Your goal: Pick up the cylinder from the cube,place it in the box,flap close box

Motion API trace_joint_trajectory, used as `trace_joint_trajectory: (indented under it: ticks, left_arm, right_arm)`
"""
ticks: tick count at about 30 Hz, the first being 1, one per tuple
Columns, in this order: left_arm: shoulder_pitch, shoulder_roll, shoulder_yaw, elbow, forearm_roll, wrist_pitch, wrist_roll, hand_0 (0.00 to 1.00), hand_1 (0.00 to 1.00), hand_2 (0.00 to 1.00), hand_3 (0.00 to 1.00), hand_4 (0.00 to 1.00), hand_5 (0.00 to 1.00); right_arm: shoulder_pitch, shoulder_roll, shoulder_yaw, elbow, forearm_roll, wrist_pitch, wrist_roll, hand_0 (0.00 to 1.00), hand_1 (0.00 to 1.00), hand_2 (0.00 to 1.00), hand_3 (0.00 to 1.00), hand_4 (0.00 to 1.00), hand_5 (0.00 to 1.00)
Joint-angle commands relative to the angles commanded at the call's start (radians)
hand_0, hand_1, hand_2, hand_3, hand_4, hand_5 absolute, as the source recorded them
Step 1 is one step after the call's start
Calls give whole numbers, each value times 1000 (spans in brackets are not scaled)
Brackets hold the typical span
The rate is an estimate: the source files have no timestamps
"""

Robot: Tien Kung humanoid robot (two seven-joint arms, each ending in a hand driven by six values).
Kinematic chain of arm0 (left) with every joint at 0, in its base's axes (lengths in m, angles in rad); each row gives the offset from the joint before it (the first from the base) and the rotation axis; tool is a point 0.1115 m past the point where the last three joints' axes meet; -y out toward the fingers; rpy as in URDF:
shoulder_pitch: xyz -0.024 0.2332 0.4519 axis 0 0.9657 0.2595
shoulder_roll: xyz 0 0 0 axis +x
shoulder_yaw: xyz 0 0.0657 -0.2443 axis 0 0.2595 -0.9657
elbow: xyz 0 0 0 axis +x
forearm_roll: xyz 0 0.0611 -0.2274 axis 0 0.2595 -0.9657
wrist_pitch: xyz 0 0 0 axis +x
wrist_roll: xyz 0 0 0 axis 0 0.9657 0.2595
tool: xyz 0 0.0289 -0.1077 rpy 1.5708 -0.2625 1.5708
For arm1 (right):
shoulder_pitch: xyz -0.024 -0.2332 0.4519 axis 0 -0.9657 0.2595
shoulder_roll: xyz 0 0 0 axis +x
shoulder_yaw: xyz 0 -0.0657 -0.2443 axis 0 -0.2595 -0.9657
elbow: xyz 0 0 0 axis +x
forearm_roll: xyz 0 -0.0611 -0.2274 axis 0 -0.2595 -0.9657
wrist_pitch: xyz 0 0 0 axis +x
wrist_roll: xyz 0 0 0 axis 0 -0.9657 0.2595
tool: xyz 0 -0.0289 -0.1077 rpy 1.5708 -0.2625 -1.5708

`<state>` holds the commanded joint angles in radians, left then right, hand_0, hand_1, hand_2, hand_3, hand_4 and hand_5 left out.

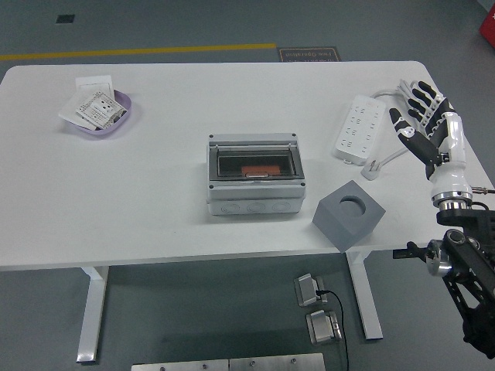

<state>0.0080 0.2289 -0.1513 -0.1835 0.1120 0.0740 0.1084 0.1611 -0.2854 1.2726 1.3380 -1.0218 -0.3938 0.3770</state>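
One hand in view: my right hand (428, 127), above the table's right edge, beside the power strip.
Fingers (418, 96): spread and relaxed, gripping nothing; black segments, white back shell.
Left arm: not visible.
Box (254, 177): grey plastic, rectangular, mid-table; clear smoked flap lies flat over the opening.
Cylinder (260, 169): only an orange shape behind the flap, inside the box; outline blurred by the tinted lid, so its form is hard to confirm.
Cube (349, 214): matte grey, near the front edge, right of the box; round socket on top.
Power strip (359, 127): white, glossy, its cable looping behind my fingers.
Dish (99, 113): lilac, shallow, far left, holding paper packets; print unreadable.
Table (155, 209): white, smooth.
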Motion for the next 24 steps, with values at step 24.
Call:
trace_joint_trajectory:
  ticks: [24]
  left_arm:
    - [1,-1,1,3,-2,8,-5,616,647,578,559,592,111]
  right_arm:
    - [-14,-15,-30,38,-1,-25,-16,785,742,741,812,838,246]
